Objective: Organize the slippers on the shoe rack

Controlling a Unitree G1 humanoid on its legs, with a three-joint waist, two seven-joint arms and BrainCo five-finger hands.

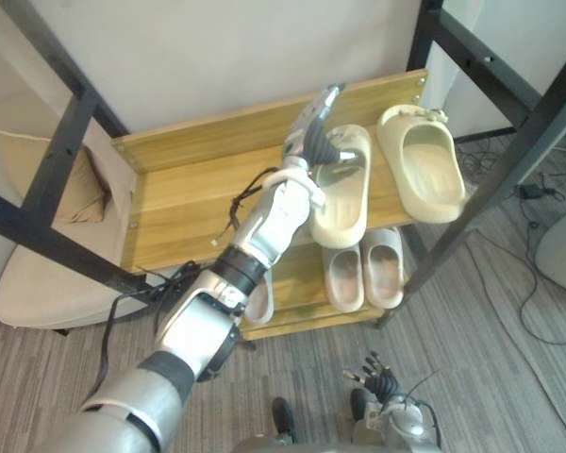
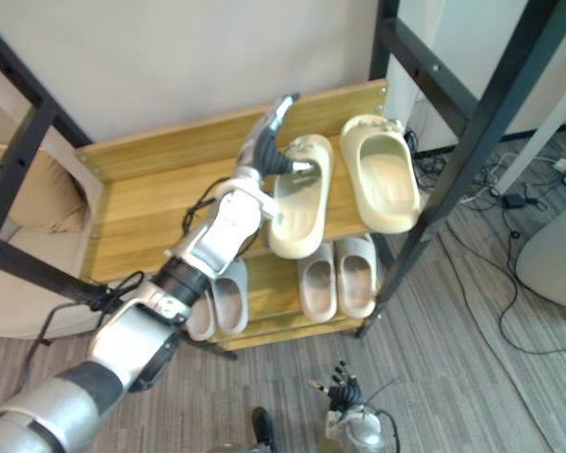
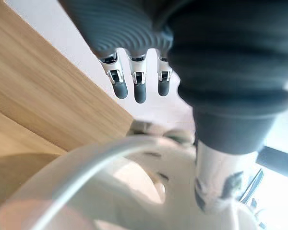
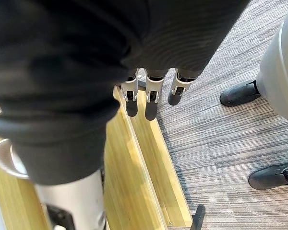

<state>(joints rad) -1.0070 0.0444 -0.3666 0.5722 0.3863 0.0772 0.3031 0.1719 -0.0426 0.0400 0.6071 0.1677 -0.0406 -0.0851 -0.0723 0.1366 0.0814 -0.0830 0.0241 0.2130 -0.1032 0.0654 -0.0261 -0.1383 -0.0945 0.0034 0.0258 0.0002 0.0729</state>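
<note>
Two cream slippers lie with toes toward the wall on the top shelf of the wooden shoe rack (image 1: 189, 189), both hanging over its front edge. My left hand (image 1: 307, 142) is at the left slipper (image 1: 341, 193), fingers (image 3: 134, 81) straight and pointing at the wall, thumb resting on the slipper's upper (image 3: 134, 191). The right slipper (image 1: 424, 165) lies untouched beside it. On the lower shelf sits a pale pink pair (image 1: 363, 272), and further left another pair (image 2: 222, 302) partly behind my arm. My right hand (image 1: 382, 382) hangs low in front of the rack, its fingers (image 4: 151, 103) relaxed and holding nothing.
Black metal frame bars cross in front of the rack at right (image 1: 519, 142) and at left (image 1: 57, 160). A beige seat with a cushion (image 1: 38, 274) stands to the left. Cables (image 1: 538, 189) trail over the grey floor at right.
</note>
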